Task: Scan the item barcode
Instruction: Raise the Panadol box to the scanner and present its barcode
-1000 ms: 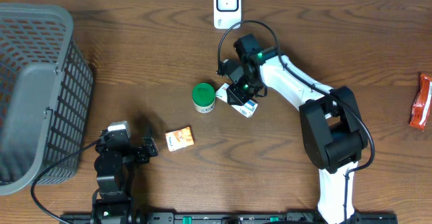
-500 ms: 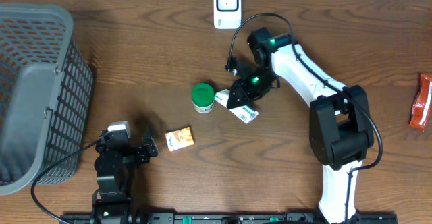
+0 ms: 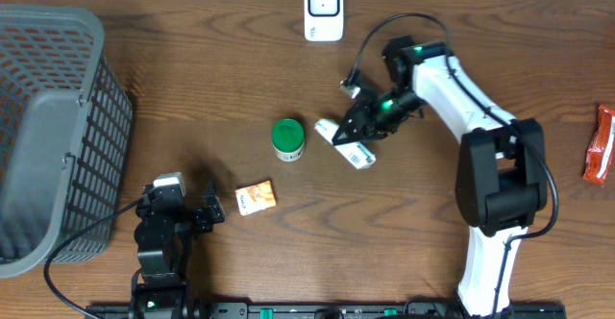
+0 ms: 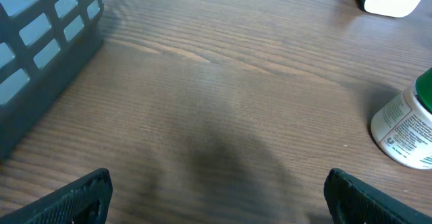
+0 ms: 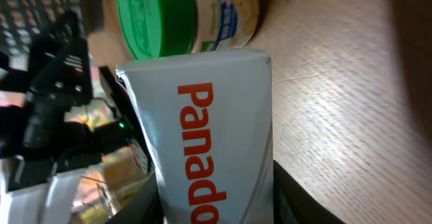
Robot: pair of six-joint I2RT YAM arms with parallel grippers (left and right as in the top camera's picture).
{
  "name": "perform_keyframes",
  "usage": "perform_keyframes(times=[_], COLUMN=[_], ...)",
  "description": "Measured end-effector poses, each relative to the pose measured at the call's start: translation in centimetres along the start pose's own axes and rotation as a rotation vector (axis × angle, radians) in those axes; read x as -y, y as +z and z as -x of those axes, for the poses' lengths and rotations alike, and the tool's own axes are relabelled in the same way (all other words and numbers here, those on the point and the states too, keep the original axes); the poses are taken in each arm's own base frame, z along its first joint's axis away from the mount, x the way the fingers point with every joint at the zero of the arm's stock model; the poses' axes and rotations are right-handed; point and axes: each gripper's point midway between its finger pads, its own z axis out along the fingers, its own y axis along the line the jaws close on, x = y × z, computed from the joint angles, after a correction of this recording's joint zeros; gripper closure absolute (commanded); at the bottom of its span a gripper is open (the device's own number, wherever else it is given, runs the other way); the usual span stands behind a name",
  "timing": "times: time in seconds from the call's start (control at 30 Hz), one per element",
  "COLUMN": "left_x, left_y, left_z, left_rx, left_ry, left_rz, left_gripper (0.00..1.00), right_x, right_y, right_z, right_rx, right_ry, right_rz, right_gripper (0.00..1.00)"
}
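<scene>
The right gripper [image 3: 356,130] is clamped on a white Panadol box [image 5: 209,143], holding it tilted near the middle of the wooden table [image 3: 192,69], just right of a green-lidded jar [image 3: 288,138]. The white scanner [image 3: 323,9] stands well apart at the far edge. The left gripper [image 4: 217,193] sits low near the front, jaws wide apart and holding nothing, beside a grey basket [image 3: 110,98].

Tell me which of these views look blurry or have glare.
Overhead: sharp, evenly lit. Left wrist: table grain soft, a dark shadow patch mid-frame. Right wrist: the white box fills the view in focus; left background blurred, bright sheen on the table at right.
</scene>
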Motion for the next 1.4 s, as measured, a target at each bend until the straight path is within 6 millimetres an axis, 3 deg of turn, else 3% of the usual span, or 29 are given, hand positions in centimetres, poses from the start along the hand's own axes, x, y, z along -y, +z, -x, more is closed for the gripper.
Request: perform_keyframes(times=[0.37,0.57,0.73,0.9,1.07,1.4], left_x=[0.0,0.0,0.0,0.0,0.0,0.0], left_y=[0.0,0.0,0.0,0.0,0.0,0.0], left_z=[0.0,0.0,0.0,0.0,0.0,0.0], left_rx=[0.0,0.0,0.0,0.0,0.001,0.0], left_ry=[0.0,0.0,0.0,0.0,0.0,0.0], left_rz=[0.0,0.0,0.0,0.0,0.0,0.0], left_gripper=[0.01,0.01,0.01,0.01,0.01,0.01], right_x=[0.8,-1.9,-5.2,-7.2,-6.5,-2.1], right_y=[-2.4,-6.3,-10.1,-10.3,-10.2,-13.4], right_z=[2.8,4.5,6.7,10.1,13.6,20.4], right_rx=[0.14,0.27,0.419,0.52,0.596,0.75], right_ry=[-0.118,-0.303,-0.494,-0.625,-0.682,-0.768], right_rz=[0.005,-0.151,-0.403,-0.64,-0.834,-1.231], right_gripper=[0.95,0.92,0.82,0.81,0.79,0.76])
